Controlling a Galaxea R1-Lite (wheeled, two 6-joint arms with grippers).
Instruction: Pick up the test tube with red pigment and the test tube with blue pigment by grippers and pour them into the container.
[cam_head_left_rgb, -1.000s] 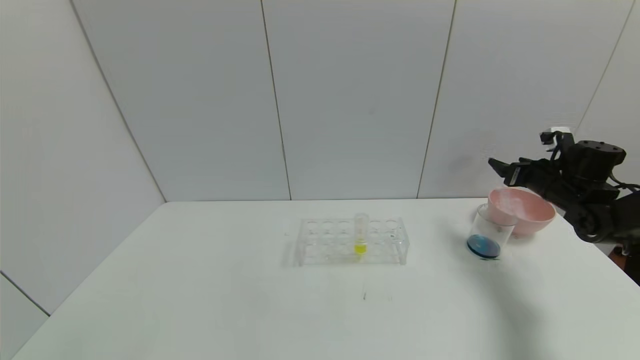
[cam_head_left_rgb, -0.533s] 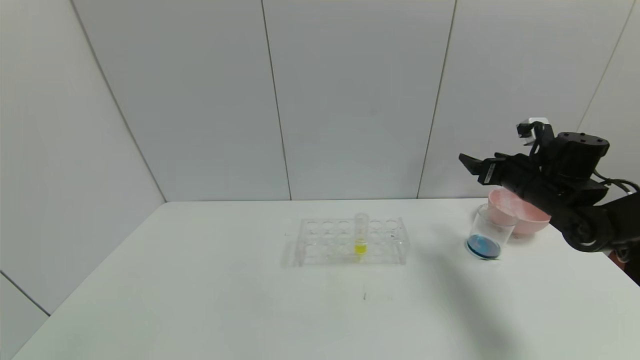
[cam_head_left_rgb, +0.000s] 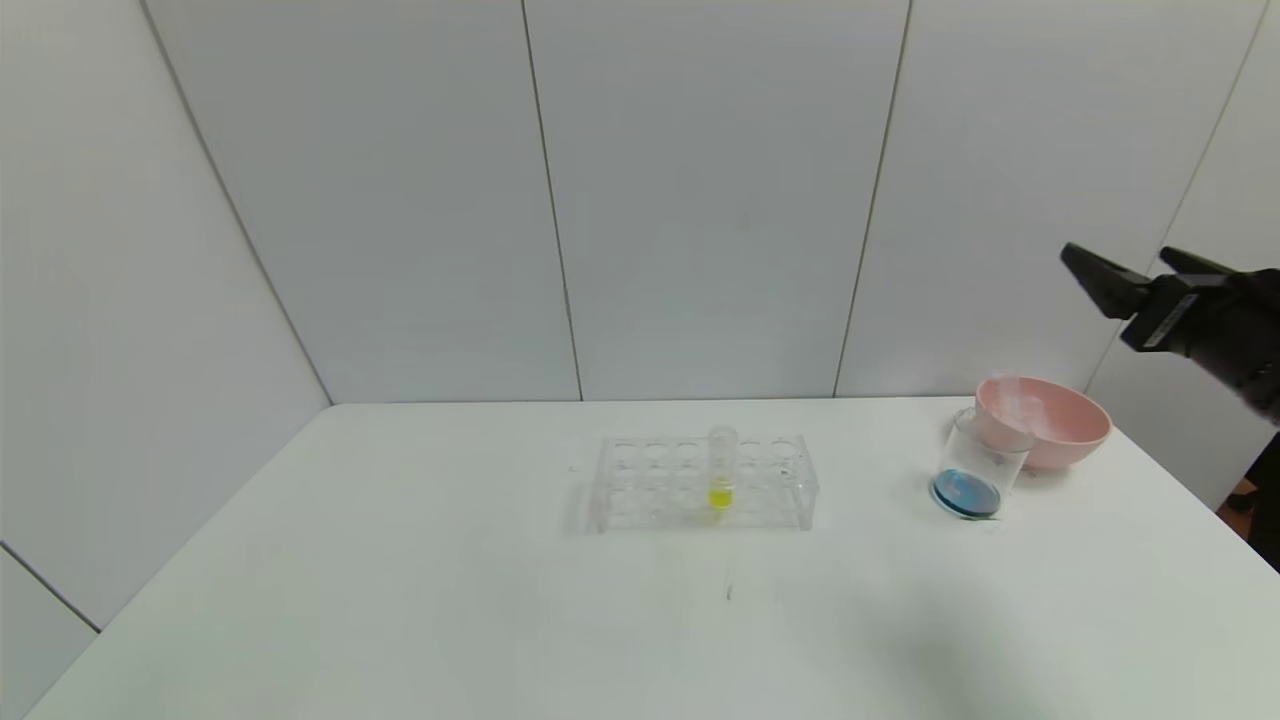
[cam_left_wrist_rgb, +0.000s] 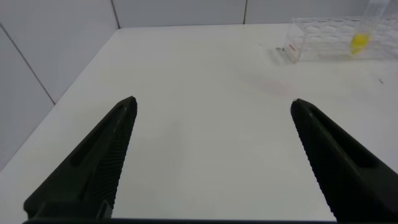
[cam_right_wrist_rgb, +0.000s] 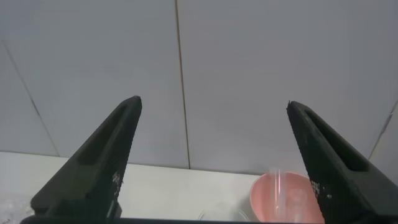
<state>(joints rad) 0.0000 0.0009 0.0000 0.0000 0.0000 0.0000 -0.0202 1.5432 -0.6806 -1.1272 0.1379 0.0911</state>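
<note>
Right pincer (cam_head_left_rgb: 1135, 268) hangs open and empty at the frame's right edge, above the pink bowl (cam_head_left_rgb: 1060, 432). Beaker (cam_head_left_rgb: 975, 465) with blue liquid stands upright below-left of it. No red or blue tube visible. Left pincer (cam_left_wrist_rgb: 211, 155) open, far off.

A: The tabletop (cam_head_left_rgb: 500, 620) looks like a smooth, matt white laminate, with only a soft sheen. The tube rack (cam_head_left_rgb: 700, 483) is clear hard plastic, glossy at its edges.

B: The container (cam_head_left_rgb: 975, 468) is transparent too, glass or plastic I cannot tell, with blue liquid at the bottom. The bowl (cam_head_left_rgb: 1050, 425) behind it is pink plastic, satin rather than shiny.

A: Both grippers, left gripper (cam_left_wrist_rgb: 211, 107) and right gripper (cam_right_wrist_rgb: 212, 104), have matt black fingers (cam_left_wrist_rgb: 93, 168) with finely ribbed inner faces.
</note>
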